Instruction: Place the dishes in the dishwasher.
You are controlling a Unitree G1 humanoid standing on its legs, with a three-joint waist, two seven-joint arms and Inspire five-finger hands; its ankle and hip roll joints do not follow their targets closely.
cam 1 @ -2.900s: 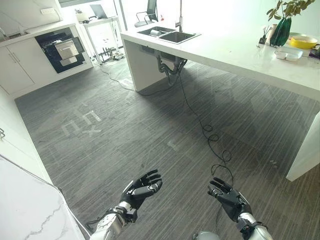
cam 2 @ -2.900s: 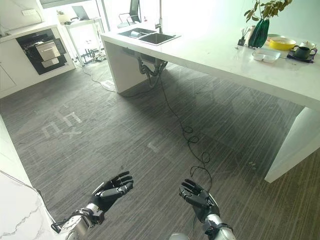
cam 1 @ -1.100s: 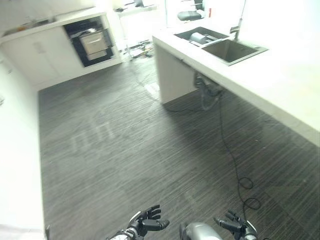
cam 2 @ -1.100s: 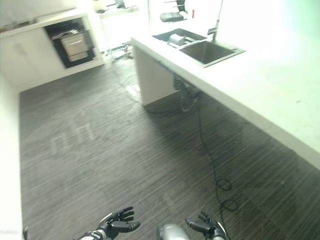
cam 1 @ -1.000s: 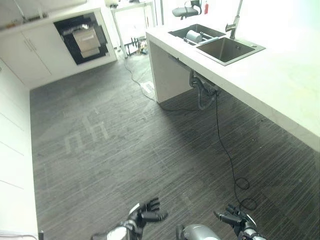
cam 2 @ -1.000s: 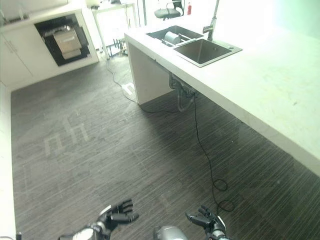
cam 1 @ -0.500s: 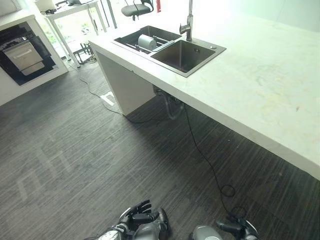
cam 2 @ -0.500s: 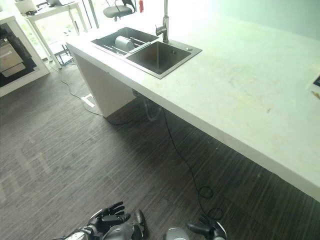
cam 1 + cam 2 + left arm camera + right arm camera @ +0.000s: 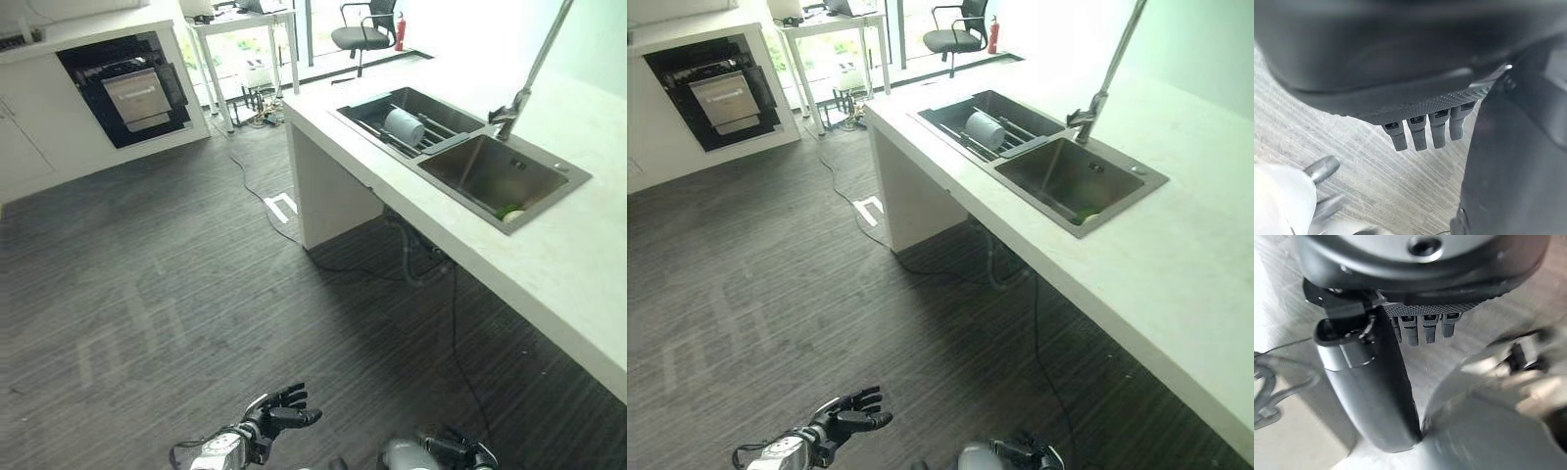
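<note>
The robot's left hand [image 9: 277, 419] hangs low over the dark grey striped floor [image 9: 176, 294] at the near edge, its fingers [image 9: 1422, 132] straight and loosely spread, holding nothing; the right hand [image 9: 460, 453] shows at the near right edge, its fingers [image 9: 1425, 328] likewise straight and empty. The task's dishes are well apart from both hands: one pale cylindrical cup [image 9: 403, 125] lies on its side on the rack in the far-left basin of the dark steel double sink [image 9: 549, 166], set in the long white stone bench [image 9: 578, 284] on the right; a small green thing [image 9: 509, 211] sits in the near-right basin, too small to identify. The open black dishwasher [image 9: 127, 88], its pale drawer front showing, stands in the white cabinets at the far left, well apart from the sink, with open floor between. The likely risks, as I judge them: a black cable [image 9: 257, 196] trails across the floor between dishwasher and bench and could snag a step; the cup, lying on its side, may roll from straight fingers if gripped off-centre; the tall steel tap [image 9: 534, 69] stands just beside the basins and could be struck on the reach. Counted: one cup, one sink with two basins, one tap, one dishwasher, one office chair [image 9: 358, 29] at the far end.
</note>
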